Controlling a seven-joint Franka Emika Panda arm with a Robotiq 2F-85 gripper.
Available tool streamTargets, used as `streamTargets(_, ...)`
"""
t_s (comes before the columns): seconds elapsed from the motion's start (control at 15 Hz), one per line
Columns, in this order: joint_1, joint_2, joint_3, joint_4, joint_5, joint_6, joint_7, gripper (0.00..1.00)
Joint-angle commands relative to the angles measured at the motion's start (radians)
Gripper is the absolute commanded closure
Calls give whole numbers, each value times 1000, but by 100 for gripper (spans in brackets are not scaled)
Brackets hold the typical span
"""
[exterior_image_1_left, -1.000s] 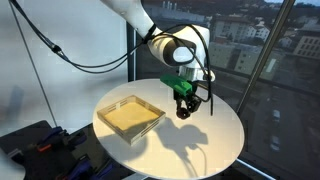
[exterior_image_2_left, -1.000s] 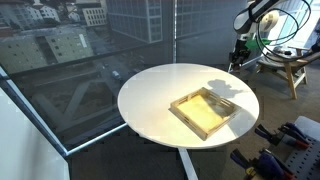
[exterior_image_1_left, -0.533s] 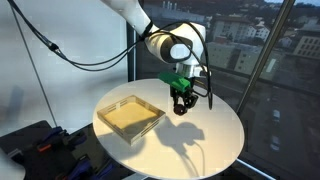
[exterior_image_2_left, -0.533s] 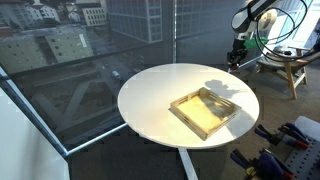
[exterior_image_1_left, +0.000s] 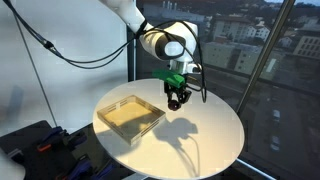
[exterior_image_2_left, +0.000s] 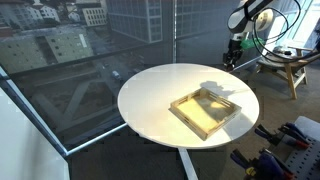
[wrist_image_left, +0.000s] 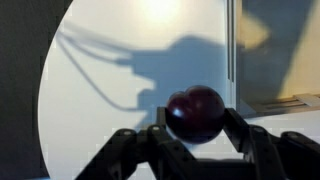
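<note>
Tray (exterior_image_1_left: 115, 102) lies on the tabletop (exterior_image_1_left: 205, 140), below the tool (exterior_image_1_left: 177, 100) and off to its side, apart from it in both exterior views; nothing shows lying in it. Next comes the tool itself, hanging above the tabletop with its jaws partly closed on a dark red ball (wrist_image_left: 193, 113). The wrist view shows the ball pinched between the two fingers (wrist_image_left: 245, 135) and clear of the surface underneath. Past the tool, the tabletop carries only the arm's shadow. Judged from this, the pick-up is done: the ball is gripped and lifted. Setting it down is what remains, since the ball rests on nothing and seems to hang beside the tray rather than above it.
</note>
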Motion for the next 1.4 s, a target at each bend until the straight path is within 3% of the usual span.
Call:
streamTargets(0.0,10,-55,12,-47,-5,-6,-28,65)
streamTargets(1.33,91,-169,58,-138,-2,8,-75,65)
